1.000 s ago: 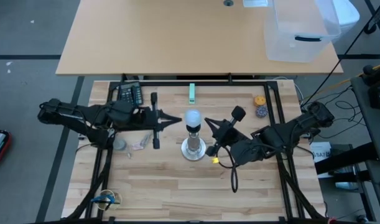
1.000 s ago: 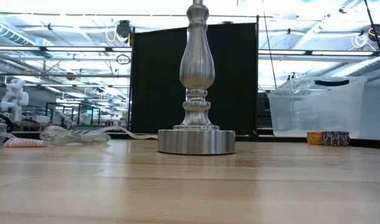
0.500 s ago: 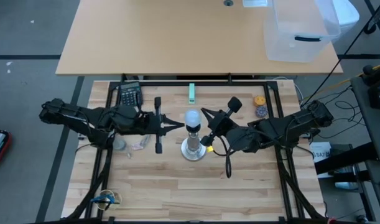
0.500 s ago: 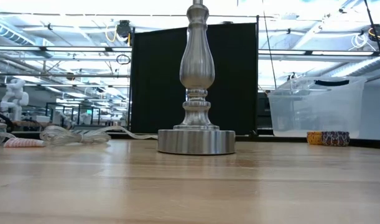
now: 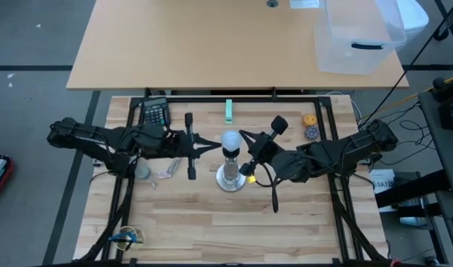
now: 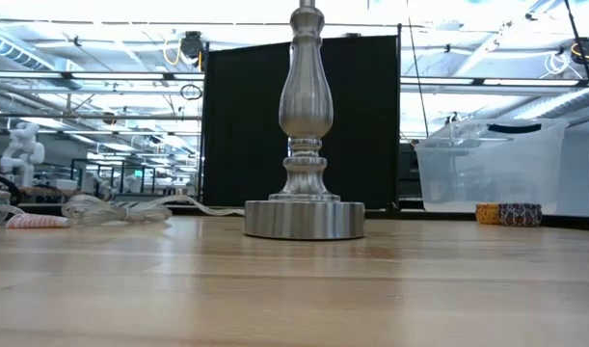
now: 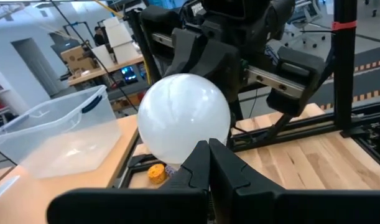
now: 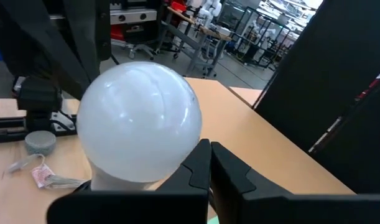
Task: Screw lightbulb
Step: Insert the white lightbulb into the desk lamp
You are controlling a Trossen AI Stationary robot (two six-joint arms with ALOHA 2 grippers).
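Note:
The white frosted lightbulb (image 5: 230,140) sits upright with its base in the socket on top of the silver stand (image 5: 230,178), at the table's middle. The stand's column (image 6: 305,106) and round foot fill the low view. My left gripper (image 5: 213,145) is shut and level, with its tip just left of the globe (image 7: 183,118). My right gripper (image 5: 245,152) is shut, with its tip just right of the globe (image 8: 140,121). Both tips reach the globe's edge in the wrist views. My left gripper points level at the globe's left side with shut fingers (image 7: 199,165); I cannot tell whether the tip touches the glass. My right gripper points at the globe's right side with shut fingers (image 8: 199,165), slanting from the right; I cannot tell whether it touches.
A calculator (image 5: 155,113) and a green piece (image 5: 228,111) lie at the far edge. Small round items (image 5: 310,126) lie far right, and a cord and wrapper (image 5: 156,172) at the left. A clear bin (image 5: 356,33) stands on the desk beyond.
My left gripper has crept toward the table's right, closer to the bulb. My right gripper has moved toward the table's left and far edge, up to the bulb, then held still. The bulb and stand have not moved.

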